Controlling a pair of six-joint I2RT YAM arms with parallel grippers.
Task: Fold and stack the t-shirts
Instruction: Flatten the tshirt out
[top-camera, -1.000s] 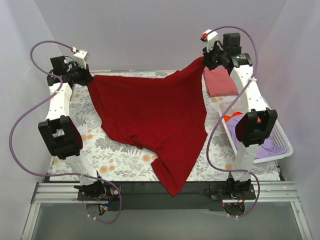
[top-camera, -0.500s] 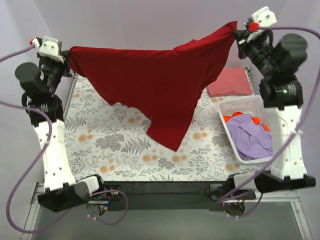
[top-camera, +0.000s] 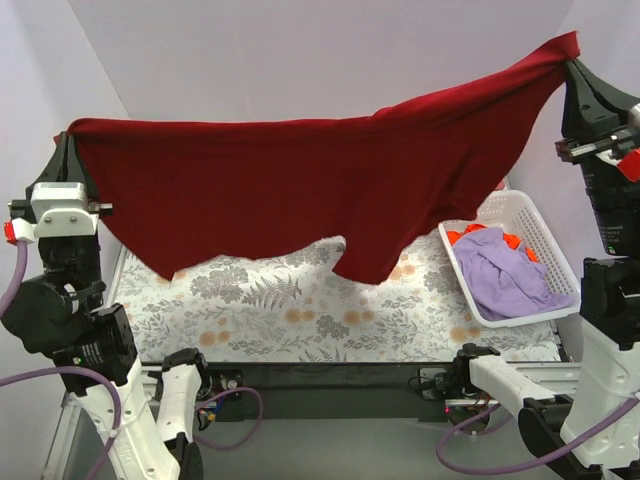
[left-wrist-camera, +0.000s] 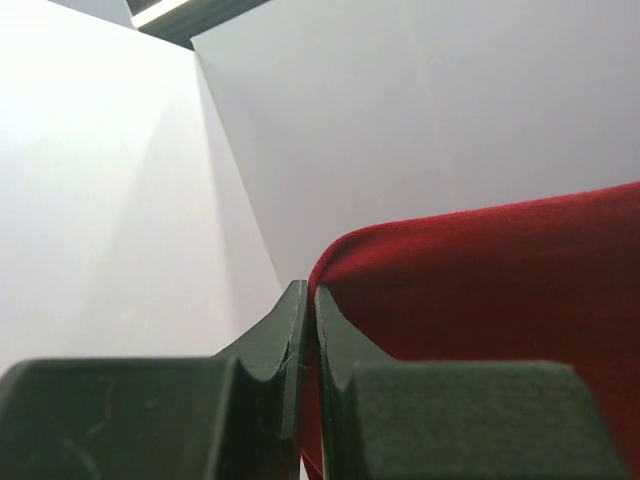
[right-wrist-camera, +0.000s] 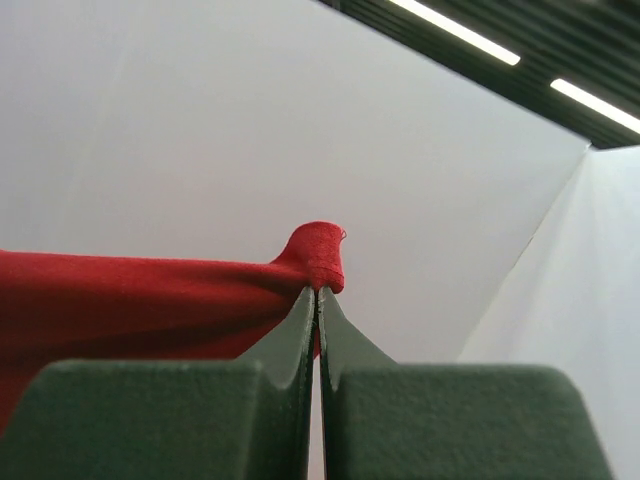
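Note:
The deep crimson t-shirt (top-camera: 300, 190) hangs stretched in the air between both arms, high above the table; its lower edge dangles over the floral cloth. My left gripper (top-camera: 72, 135) is shut on its left corner, and the shirt shows in the left wrist view (left-wrist-camera: 480, 290) beside the gripper (left-wrist-camera: 308, 295). My right gripper (top-camera: 572, 60) is shut on its right corner, which shows as a small tuft of crimson t-shirt (right-wrist-camera: 320, 255) above the gripper (right-wrist-camera: 317, 295). A lavender t-shirt (top-camera: 505, 280) and an orange t-shirt (top-camera: 465, 235) lie in the basket. The pinkish-red t-shirt is hidden behind the raised shirt.
The white lattice basket (top-camera: 530, 220) stands at the table's right edge. The grey-and-orange floral cloth (top-camera: 300, 300) covers the table. White walls stand close on the left, back and right.
Both arms have lifted the crimson shirt much higher and pulled it wider, so it is off the table and spans the whole view.

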